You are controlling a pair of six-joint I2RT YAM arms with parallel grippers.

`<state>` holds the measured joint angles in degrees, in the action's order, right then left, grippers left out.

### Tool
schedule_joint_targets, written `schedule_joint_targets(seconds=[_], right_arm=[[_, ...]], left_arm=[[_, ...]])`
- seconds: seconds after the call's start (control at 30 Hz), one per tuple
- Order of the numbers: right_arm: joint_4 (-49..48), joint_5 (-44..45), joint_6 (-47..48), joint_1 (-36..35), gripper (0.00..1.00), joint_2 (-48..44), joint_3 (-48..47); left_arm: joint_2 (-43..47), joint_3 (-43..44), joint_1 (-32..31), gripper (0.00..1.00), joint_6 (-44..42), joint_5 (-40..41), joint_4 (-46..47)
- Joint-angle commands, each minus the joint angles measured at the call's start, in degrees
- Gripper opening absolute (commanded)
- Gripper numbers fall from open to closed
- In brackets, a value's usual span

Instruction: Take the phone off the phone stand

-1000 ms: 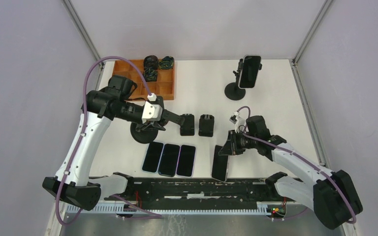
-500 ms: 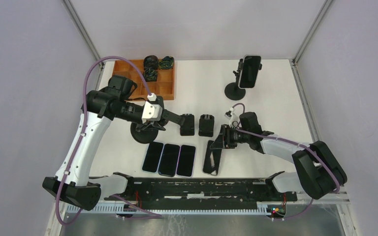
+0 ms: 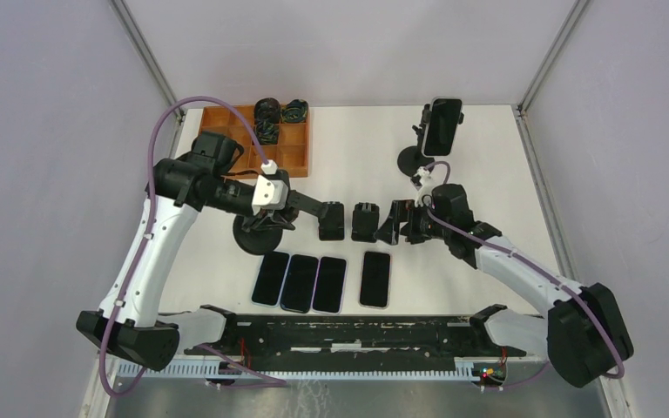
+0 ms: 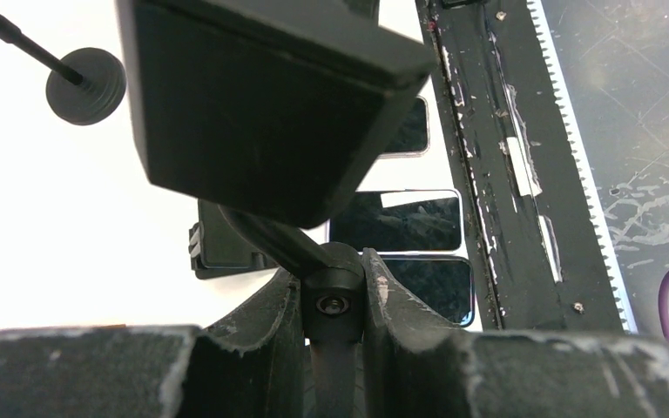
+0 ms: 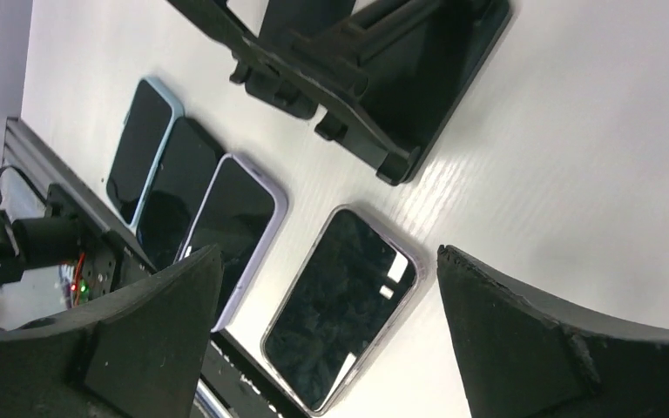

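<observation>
My left gripper (image 3: pixel 300 207) (image 4: pixel 335 300) is shut on the neck joint of a black phone stand (image 3: pixel 254 237). The stand's empty cradle (image 4: pixel 261 104) fills the top of the left wrist view. A phone (image 3: pixel 375 279) (image 5: pixel 340 318) with a pale purple rim lies flat and screen up near the front rail. My right gripper (image 3: pixel 396 225) (image 5: pixel 329 252) hangs open just above and behind that phone, and nothing is between its fingers. A second phone (image 3: pixel 442 126) sits clamped in another stand (image 3: pixel 416 162) at the back right.
Three more phones (image 3: pixel 300 282) lie side by side, left of the freed one. Two small folding stands (image 3: pixel 348 221) sit between my grippers. A wooden compartment tray (image 3: pixel 289 157) with dark parts is at the back left. The black rail (image 3: pixel 357 331) runs along the near edge.
The right gripper has opened and let go of the phone, which now lies flat beside the other three. The right arm has drawn back toward the table's middle. The left arm has not moved.
</observation>
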<state>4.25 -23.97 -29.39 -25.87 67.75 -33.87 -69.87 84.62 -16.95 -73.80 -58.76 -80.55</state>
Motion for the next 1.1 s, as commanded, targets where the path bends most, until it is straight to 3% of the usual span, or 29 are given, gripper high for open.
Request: schedule_joint_targets(seconds=[0.0,0.17,0.4,0.5,0.77,0.97,1.07], right_arm=[[5.24,7.72,1.85,-0.10,0.98,-3.99,-2.79],[4.74,1.45,0.04,-0.13,0.98,-9.20,-9.41],[-13.03,-17.44,-14.84,-0.63,0.98,-9.75,-20.83],[-18.36,-18.49,-19.90,-2.52,0.98,-8.42,-23.62],[-17.00,-14.17,-18.38,-15.37,0.98,-0.89,-30.27],[-19.79,-14.62,-19.23,-19.96,0.98,3.37,-32.75],[-19.28,-15.01,-18.82,-21.00,0.94,5.20,-34.56]], left_arm=[[0.35,3.47,-0.02,0.02,4.50,-3.93,3.70],[0.27,4.02,-0.01,0.02,6.45,-4.42,4.78],[0.07,3.89,-0.01,0.02,6.11,-3.93,5.07],[0.18,3.40,-0.01,0.02,5.62,-3.54,5.18],[0.42,2.79,-0.25,0.02,3.30,-1.69,5.09],[0.68,2.42,-0.54,0.02,1.66,-0.53,4.08],[0.85,2.10,-0.53,0.02,1.08,0.12,3.91]])
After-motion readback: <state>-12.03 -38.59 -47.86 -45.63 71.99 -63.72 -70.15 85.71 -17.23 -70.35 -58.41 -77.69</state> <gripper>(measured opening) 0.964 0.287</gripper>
